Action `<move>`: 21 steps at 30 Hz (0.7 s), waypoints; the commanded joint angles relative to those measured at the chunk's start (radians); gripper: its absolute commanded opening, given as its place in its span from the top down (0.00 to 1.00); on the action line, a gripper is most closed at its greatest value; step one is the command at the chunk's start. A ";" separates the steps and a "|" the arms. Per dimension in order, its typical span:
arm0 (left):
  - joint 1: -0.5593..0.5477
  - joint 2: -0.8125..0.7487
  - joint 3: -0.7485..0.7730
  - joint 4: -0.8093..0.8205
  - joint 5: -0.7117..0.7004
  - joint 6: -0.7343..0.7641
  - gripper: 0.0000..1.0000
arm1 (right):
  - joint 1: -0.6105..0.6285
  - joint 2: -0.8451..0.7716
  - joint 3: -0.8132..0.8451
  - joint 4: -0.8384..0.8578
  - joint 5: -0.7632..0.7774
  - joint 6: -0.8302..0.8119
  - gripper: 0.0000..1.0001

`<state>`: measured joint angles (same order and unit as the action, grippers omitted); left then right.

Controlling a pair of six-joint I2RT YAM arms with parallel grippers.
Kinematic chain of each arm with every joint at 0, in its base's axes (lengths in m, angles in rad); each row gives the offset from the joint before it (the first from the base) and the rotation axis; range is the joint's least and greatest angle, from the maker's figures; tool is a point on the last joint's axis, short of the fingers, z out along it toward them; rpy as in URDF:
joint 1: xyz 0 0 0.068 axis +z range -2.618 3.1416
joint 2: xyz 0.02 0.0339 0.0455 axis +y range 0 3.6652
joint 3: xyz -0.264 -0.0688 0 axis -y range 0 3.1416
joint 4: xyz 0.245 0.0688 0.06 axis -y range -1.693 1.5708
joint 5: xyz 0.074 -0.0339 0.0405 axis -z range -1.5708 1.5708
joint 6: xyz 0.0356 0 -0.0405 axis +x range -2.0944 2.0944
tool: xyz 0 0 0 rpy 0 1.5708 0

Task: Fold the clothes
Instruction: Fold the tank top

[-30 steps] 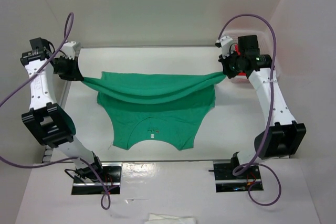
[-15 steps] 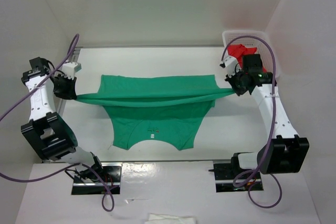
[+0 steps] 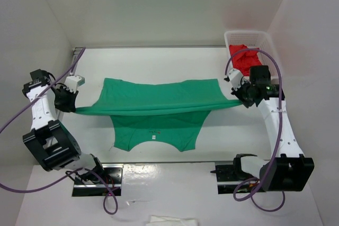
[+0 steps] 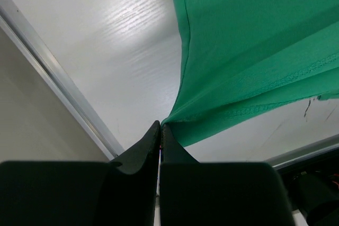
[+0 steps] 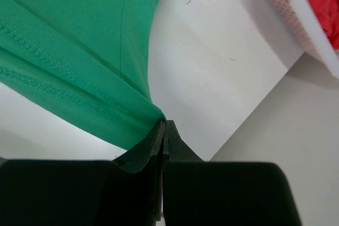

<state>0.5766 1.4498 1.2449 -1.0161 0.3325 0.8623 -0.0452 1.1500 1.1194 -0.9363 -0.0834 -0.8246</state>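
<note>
The green T-shirt [image 3: 156, 109] lies spread on the white table, its neck end toward the arms and a small white label [image 3: 153, 136] showing. Its far hem is lifted and pulled taut toward me over the body of the shirt. My left gripper [image 3: 73, 107] is shut on the hem's left corner [image 4: 177, 123]. At the right, my right gripper [image 3: 240, 100] is shut on the other corner [image 5: 143, 109]. In both wrist views the jaws are pressed together with green fabric [image 4: 254, 41] pinched at the tips.
A white basket [image 3: 231, 38] at the back right holds a red garment [image 3: 244, 59]; its rim [image 5: 296, 19] lies close to the right gripper. A metal rail [image 4: 58, 83] runs along the table's left edge. A white cloth [image 3: 172, 220] lies at the near edge.
Both grippers have moved toward the near side, drawing the lifted hem over the shirt. The fold line now lies lower and straighter, and the basket has come into fuller view.
</note>
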 commanded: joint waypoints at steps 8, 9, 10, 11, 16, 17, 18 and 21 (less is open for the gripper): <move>0.016 -0.062 -0.044 -0.058 -0.078 0.191 1.00 | -0.009 -0.044 -0.084 -0.194 -0.024 -0.183 1.00; 0.016 -0.071 -0.059 -0.058 -0.088 0.207 1.00 | -0.008 -0.044 -0.099 -0.206 -0.024 -0.197 1.00; 0.016 -0.071 -0.076 -0.058 -0.104 0.216 1.00 | -0.008 -0.044 -0.111 -0.206 -0.024 -0.197 1.00; 0.016 -0.081 -0.087 -0.058 -0.113 0.227 1.00 | -0.008 -0.044 -0.112 -0.219 -0.024 -0.215 1.00; 0.016 -0.091 -0.134 -0.049 -0.159 0.271 1.00 | 0.001 -0.044 -0.162 -0.239 -0.024 -0.254 1.00; 0.016 -0.091 -0.134 -0.058 -0.168 0.285 1.00 | 0.010 -0.044 -0.162 -0.239 -0.015 -0.254 1.00; 0.016 -0.091 -0.145 -0.058 -0.168 0.299 1.00 | 0.010 -0.044 -0.162 -0.239 -0.015 -0.254 1.00; 0.016 -0.100 -0.163 -0.068 -0.190 0.310 1.00 | 0.010 -0.033 -0.162 -0.239 -0.015 -0.254 1.00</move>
<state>0.5777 1.3834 1.0920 -1.0763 0.2005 1.1053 -0.0383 1.1286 0.9565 -1.1477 -0.1307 -1.0466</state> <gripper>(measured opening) 0.008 0.007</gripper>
